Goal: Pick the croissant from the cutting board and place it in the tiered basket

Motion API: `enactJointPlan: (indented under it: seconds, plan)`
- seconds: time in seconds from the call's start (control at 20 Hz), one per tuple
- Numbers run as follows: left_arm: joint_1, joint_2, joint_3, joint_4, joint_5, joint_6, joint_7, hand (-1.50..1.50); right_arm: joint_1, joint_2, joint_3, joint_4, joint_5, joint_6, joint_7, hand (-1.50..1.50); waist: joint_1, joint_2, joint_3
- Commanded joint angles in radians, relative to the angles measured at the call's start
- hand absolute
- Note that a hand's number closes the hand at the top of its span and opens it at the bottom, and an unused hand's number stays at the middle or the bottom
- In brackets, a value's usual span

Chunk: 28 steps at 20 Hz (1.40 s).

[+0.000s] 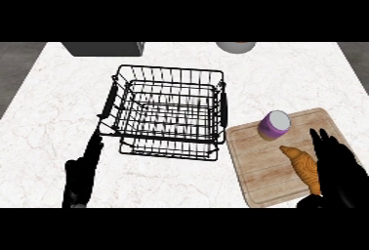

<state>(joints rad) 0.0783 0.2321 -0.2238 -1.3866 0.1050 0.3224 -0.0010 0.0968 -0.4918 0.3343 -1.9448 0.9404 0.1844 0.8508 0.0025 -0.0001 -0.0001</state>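
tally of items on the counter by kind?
Black wire tiered basket: 1
Light wooden cutting board: 1
Golden-brown croissant: 1
Purple cup standing upright: 1
Dark grey box at the far edge: 1
Pale round vessel at the far edge: 1
Total: 6

I'm looking steeply down on a white counter (57, 97) with faint pinkish marbling, and it fills nearly all of my view. Dark grey floor (16, 68) shows past its far left corner, and again past the far right corner (355, 51). At the far edge a dark grey box-like object (104, 48) is cut off by the view's top, and further right a pale round object (235, 46) is also cut off. The light is even, with soft shadows.
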Motion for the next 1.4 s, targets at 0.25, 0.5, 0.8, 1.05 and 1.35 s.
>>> enactJointPlan:
  seconds: [0.25,0.5,0.8,1.05,1.35]
  plan:
    - [0.029,-0.043,0.01,-0.016,-0.036,-0.008,-0.013,0.0,-0.069,0.097,-0.003,0.079,0.062,0.168,0.095,-1.5,0.0,0.0,0.0]
    - [-0.006,-0.015,0.077,0.027,-0.024,-0.066,-0.001,0.0,-0.037,0.124,-0.016,0.036,0.064,0.229,0.08,-1.5,-0.003,0.0,0.0]
    - [-0.037,-0.05,0.08,0.042,-0.068,-0.073,0.019,0.0,-0.114,0.138,-0.127,0.19,0.06,0.232,-0.02,-1.5,-0.002,0.0,0.0]
    - [0.051,-0.064,0.064,-0.054,-0.087,-0.065,0.019,0.0,-0.021,0.127,-0.161,0.195,0.053,0.215,-0.074,-1.5,-0.003,-0.001,0.0]
    - [-0.019,-0.101,0.092,0.005,-0.116,-0.081,0.039,0.0,-0.086,0.186,-0.193,0.316,0.086,0.199,-0.123,-1.5,-0.002,0.0,0.0]
